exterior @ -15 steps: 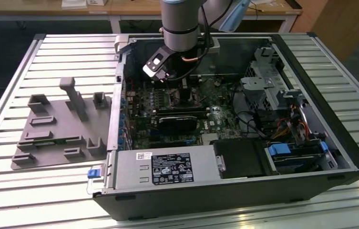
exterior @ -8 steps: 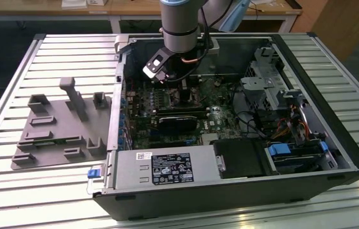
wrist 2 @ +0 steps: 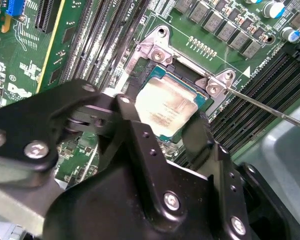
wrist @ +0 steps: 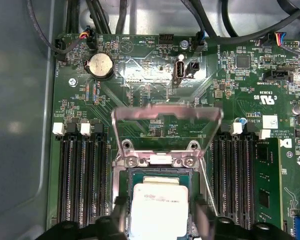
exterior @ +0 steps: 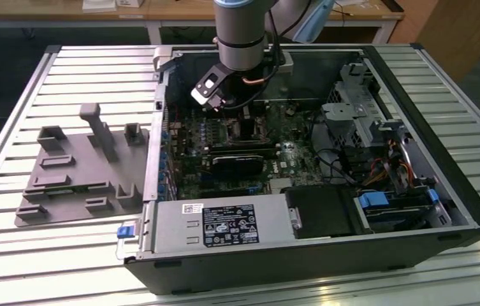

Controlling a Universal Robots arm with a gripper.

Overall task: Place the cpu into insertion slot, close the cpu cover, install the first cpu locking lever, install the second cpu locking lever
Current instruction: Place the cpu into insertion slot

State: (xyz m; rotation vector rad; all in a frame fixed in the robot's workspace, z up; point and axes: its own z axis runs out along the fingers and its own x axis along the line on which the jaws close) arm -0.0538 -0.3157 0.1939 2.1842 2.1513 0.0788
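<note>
The cpu [wrist: 158, 207] is sitting between the pincer's [wrist: 160, 222] two black fingers [wrist: 121, 222], its pale silver face turning up toward the cameras. The pincer is clenching on the cpu, with one finger pressing at each of two opposite edges. The chip is lying directly over the insertion slot [wrist: 160, 171], low within the metal rim, though I cannot tell whether it is resting fully on the socket floor.

Just beyond the pincer's fingertips, the cpu cover [wrist: 165, 113] is standing raised on its hinge, leaving the socket open. In the second wrist view a locking lever [wrist 2: 270, 107] is showing as a thin metal rod, running outward from a screwed corner of the socket frame, away from the pincer and free of it.

Long black memory slots [wrist: 82, 175] are lying on either side of the pincer, set in the green circuit board [wrist: 140, 92]. Farther past the raised cover, a round coin battery [wrist: 100, 66] is sitting on the board.

In the exterior view the arm [exterior: 240, 32] is reaching down into the open computer case [exterior: 308, 268], which is lying on a slatted table [exterior: 18, 115]. A grey fixture tray [exterior: 78, 172] is lying well apart from the pincer, toward the exterior view's left.
</note>
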